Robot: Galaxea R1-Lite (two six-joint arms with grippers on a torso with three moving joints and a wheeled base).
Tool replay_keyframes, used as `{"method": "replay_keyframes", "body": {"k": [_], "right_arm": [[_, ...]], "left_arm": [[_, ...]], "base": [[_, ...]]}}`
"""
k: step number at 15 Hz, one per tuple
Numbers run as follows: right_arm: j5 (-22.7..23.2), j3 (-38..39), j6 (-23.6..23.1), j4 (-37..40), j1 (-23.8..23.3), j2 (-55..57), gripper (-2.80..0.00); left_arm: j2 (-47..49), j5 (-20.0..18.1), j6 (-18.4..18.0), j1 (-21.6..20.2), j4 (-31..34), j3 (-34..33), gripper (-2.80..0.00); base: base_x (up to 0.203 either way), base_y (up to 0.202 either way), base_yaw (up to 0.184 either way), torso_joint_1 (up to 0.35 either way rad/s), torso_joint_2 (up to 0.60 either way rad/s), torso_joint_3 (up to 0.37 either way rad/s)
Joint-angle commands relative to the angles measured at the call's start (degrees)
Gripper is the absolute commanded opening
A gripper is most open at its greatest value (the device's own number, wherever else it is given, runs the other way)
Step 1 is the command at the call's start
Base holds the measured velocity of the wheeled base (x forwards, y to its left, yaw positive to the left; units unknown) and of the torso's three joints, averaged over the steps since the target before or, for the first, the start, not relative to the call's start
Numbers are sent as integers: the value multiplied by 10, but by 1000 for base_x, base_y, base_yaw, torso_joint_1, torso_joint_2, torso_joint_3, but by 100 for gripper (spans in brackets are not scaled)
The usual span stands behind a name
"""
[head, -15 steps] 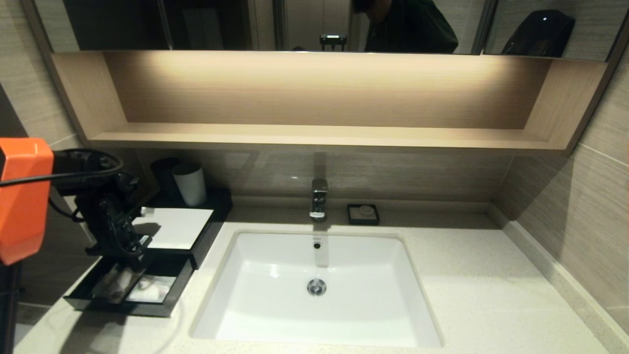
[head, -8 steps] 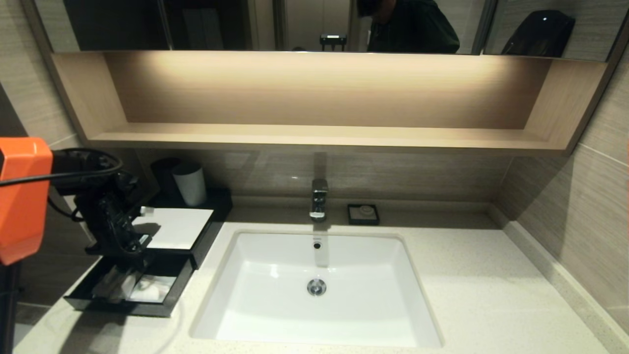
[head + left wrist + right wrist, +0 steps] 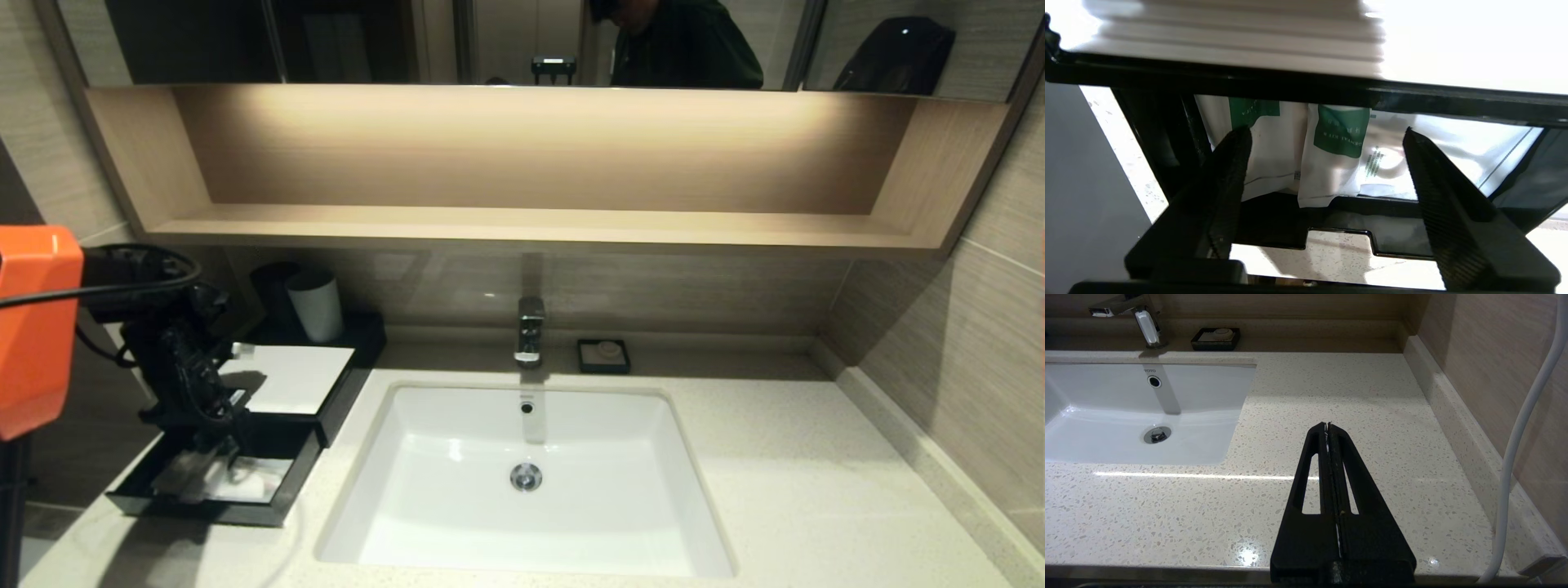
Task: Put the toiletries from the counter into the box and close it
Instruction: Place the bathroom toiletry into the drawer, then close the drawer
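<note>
The black box (image 3: 294, 377) with its white top panel stands at the counter's (image 3: 775, 457) left end, its front drawer (image 3: 277, 490) pulled out. My left gripper (image 3: 219, 447) hangs open and empty just above the drawer. In the left wrist view the left gripper (image 3: 1326, 131) spreads wide over the packets in the drawer: two long pale ones with green labels (image 3: 1331, 171) and a square clear one (image 3: 1453, 155) with a white round item. The drawer's front wall shows its slot handle (image 3: 1339, 241). My right gripper (image 3: 1327, 425) is shut and empty above the counter, right of the basin.
A white cup (image 3: 317, 304) and a black cup stand behind the box. The white basin (image 3: 522, 523), the faucet (image 3: 529, 331) and a small black dish (image 3: 603, 356) lie mid-counter. The wooden shelf (image 3: 522, 220) hangs above. A white cable (image 3: 1523, 428) runs along the right wall.
The left arm has shifted very slightly to the left over the drawer. The packets lie still in the drawer. The right arm has not moved.
</note>
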State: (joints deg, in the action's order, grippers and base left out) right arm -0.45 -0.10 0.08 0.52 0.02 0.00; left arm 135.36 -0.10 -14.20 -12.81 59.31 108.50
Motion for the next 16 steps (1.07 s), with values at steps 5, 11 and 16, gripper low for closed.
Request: {"method": "replay_keyframes", "body": {"k": [5, 11, 16], "right_arm": [[0, 0, 0, 0, 0, 0, -280], [0, 0, 0, 0, 1, 0, -280], [0, 0, 0, 0, 0, 0, -280]], "left_arm": [[-41, -1, 1, -1, 12, -16, 0], [-113, -1, 10, -2, 13, -65, -280], [-195, -15, 16, -5, 14, -167, -280]], "base": [[0, 0, 0, 0, 0, 0], [0, 0, 0, 0, 0, 0], [0, 0, 0, 0, 0, 0]]}}
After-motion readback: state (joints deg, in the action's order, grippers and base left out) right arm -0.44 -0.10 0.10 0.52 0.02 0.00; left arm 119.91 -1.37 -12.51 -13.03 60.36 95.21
